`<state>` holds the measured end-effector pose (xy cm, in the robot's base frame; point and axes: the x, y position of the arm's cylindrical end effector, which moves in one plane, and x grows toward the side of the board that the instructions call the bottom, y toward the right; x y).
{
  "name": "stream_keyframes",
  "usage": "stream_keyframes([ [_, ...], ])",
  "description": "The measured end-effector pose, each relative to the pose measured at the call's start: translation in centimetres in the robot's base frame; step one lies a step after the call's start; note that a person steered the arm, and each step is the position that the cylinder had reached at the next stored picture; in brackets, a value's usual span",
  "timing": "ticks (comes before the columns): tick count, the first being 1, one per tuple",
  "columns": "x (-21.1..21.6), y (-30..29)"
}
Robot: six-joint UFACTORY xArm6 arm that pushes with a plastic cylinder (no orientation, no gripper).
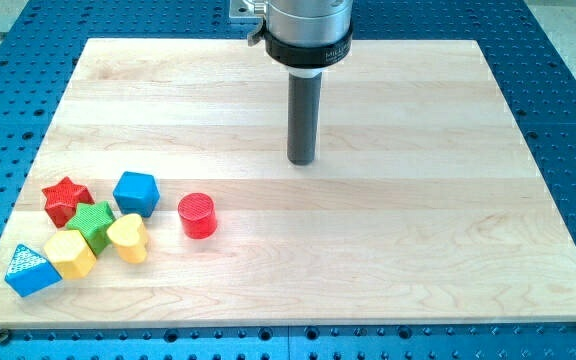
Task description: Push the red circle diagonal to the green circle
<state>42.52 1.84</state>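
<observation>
Here, my tip [301,161], above-right of red circle [197,215]

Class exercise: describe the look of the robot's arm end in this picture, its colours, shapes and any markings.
A wide silver-grey cylinder with a black ring holds a straight dark grey rod, round in section. My tip is cut flat. Faint white lettering on the ring is unreadable. No cables show.

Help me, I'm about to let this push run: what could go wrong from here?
1. My tip sits apart from the red circle, toward the view's upper right; an off-centre hit could send the round block sideways.
2. Pushed toward the view's left, it may ram the yellow heart or blue cube and shift the green block beside them.
</observation>
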Motion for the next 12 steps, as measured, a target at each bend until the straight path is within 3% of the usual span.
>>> stream_keyframes([
  [2, 3.4, 2.6],
  [3, 10.1, 5.6],
  [4, 18.1, -3.3],
  [5, 16.8, -12.7],
  [6, 13.8, -13.8],
  [8, 4.0, -5.9],
  [9, 3.7, -6.1],
  [10, 7.1, -9.5],
  [12, 1.9, -14.5],
])
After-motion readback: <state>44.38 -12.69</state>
